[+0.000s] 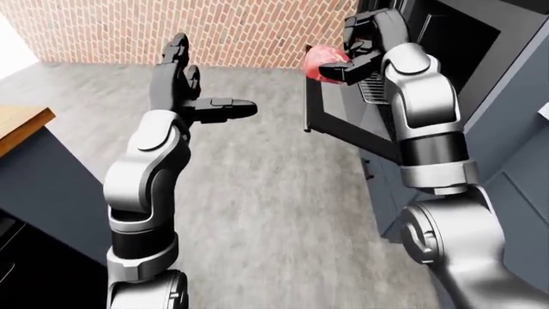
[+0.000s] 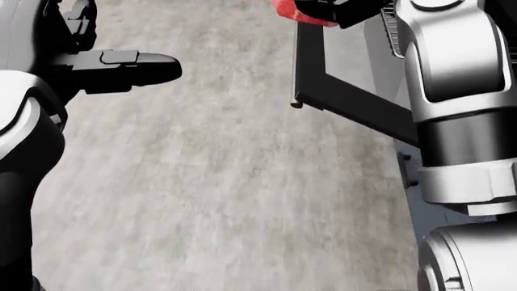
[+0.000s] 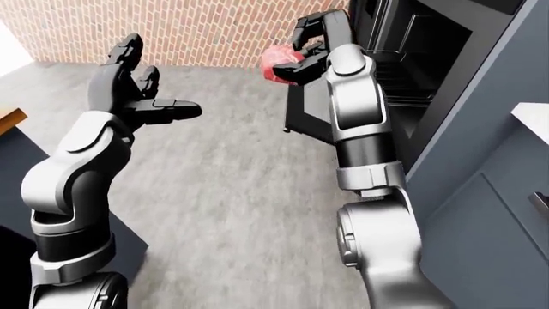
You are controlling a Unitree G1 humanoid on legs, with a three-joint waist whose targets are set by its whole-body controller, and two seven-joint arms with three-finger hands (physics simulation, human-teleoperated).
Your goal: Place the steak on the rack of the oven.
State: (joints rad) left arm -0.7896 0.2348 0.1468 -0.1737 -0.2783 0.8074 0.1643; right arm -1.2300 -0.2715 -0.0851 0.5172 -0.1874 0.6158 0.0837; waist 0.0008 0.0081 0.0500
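Right-eye view: oven [image 3: 429,58] standing open, steak in transit.

Oven door [image 3: 311,109] is hanging lowered; the wire rack [image 3: 401,82] inside is showing bare, nothing resting on it. Right hand [image 1: 347,61] is pinching the red steak [image 1: 322,63] above the door's outer edge, well short of the rack. Left hand [image 1: 185,84] is idling, fingers spread, holding nothing. Risk: a loosening pinch is likely dropping the steak onto door or floor [image 3: 223,180].
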